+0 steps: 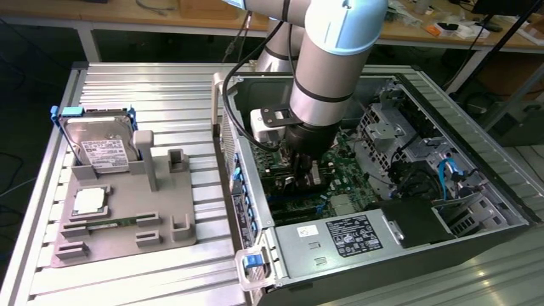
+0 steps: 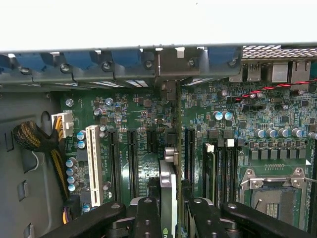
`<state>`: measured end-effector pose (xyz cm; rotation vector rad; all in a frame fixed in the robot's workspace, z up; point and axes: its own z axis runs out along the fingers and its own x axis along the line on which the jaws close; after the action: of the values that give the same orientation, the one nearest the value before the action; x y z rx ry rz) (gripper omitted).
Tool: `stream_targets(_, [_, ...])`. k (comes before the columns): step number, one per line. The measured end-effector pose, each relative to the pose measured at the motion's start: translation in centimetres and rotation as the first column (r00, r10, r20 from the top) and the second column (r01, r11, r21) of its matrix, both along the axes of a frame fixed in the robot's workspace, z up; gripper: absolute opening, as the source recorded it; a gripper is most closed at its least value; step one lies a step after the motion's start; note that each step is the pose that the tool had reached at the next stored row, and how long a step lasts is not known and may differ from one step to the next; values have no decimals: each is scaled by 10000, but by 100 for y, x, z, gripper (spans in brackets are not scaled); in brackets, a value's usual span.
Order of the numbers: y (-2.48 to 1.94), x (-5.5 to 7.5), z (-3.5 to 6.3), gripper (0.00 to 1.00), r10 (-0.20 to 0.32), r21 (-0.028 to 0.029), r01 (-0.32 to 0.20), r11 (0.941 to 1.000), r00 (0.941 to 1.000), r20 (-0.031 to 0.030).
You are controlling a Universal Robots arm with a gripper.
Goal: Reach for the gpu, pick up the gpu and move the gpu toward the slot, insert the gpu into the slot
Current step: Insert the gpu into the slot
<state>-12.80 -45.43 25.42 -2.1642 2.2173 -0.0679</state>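
Open PC case (image 1: 476,159) on bench (image 1: 153,95); grey holder tray (image 1: 127,217) beside it at the exterior view's left carries a silver hard drive (image 1: 100,150). Arm reaches down into the case over the motherboard (image 2: 129,119), cables and drive cages close around. Gripper (image 2: 171,208) partly closed, clamping the gpu (image 2: 168,183) edge-on between its fingers (image 2: 148,218). Card stands upright, long axis running along the expansion slots (image 2: 132,158) toward the case's rear bracket wall (image 2: 173,62).

You're looking at a ribbed aluminium desk (image 1: 153,83). Toward its nine o'clock side lies a grey parts holder (image 1: 127,223), hard drive (image 1: 102,150) propped in it; toward three o'clock lies the open computer case (image 1: 476,153).
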Motion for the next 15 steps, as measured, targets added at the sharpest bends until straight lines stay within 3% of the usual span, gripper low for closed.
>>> stream_targets(15, [0,0,0,27,0,1,0,10000,10000,0])
